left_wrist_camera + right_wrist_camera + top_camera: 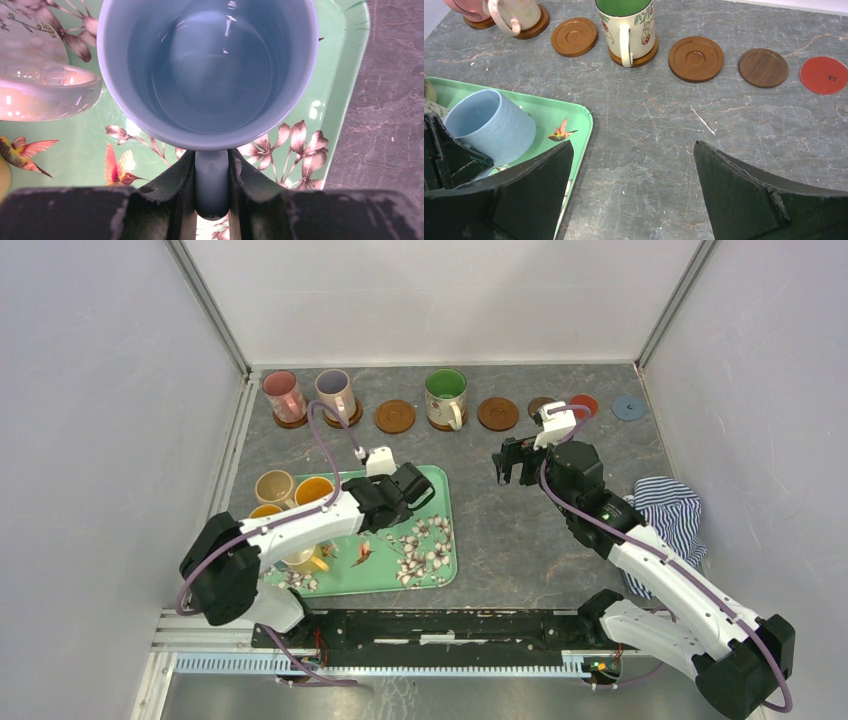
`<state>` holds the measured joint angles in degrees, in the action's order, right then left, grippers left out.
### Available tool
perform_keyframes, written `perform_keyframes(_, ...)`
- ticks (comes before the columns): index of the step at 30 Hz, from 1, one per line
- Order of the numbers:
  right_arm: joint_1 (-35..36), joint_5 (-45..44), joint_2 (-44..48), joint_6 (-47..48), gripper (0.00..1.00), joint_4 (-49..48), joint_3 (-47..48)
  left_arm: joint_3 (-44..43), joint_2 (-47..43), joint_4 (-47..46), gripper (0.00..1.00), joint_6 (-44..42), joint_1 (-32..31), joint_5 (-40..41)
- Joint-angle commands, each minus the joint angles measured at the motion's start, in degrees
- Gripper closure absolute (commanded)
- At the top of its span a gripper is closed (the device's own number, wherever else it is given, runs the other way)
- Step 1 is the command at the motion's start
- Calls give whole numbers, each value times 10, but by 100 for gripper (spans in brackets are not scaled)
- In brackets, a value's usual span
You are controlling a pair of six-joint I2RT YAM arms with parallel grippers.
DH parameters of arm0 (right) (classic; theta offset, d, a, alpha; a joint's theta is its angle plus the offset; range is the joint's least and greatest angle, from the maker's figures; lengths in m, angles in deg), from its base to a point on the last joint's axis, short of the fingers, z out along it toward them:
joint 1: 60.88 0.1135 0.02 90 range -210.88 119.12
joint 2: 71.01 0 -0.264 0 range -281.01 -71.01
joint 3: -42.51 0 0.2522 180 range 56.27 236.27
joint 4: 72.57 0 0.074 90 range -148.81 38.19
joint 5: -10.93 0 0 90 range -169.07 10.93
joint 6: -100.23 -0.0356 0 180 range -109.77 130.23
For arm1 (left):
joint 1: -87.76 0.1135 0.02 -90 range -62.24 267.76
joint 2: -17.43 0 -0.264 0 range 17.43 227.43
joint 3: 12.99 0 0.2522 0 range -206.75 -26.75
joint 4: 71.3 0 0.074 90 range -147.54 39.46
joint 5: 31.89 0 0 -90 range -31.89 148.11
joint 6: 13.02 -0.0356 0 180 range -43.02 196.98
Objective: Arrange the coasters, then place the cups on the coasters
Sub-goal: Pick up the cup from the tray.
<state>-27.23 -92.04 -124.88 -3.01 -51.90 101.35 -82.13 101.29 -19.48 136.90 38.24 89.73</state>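
Note:
My left gripper [212,155] is shut on the handle of a light blue cup [210,75], which sits over the right end of the green floral tray [345,75]. In the top view that gripper [415,485] hides the cup. Along the back stand a pink cup [283,395], a lilac cup [335,393] and a green cup [446,397], each on a wooden coaster. Two wooden coasters [395,416] [498,413] lie bare, as do a dark brown [763,67], a red [584,403] and a blue-grey coaster [628,407]. My right gripper [512,462] hovers open over bare table.
A tan cup [274,486], an orange cup [314,490] and a yellow cup [265,512] crowd the tray's left end, partly under my left arm. A striped cloth [665,505] lies at the right beside my right arm. Grey walls enclose the table.

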Motion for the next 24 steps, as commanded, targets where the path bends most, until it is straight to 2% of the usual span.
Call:
perform_keyframes(1,1,1,4,-2,2,-29,-3,1,-52,-69,98,-56,1,51)
perform_keyframes(8,1,2,4,0,2,-30,-1,-13,-72,-102,98,-106,4,86)
perform_keyframes(13,2,5,3,1,2,-28,4,-42,-52,-158,98,-171,30,93)
perform_keyframes(24,1,8,21,-3,2,-12,17,-142,56,-268,98,-302,147,4)
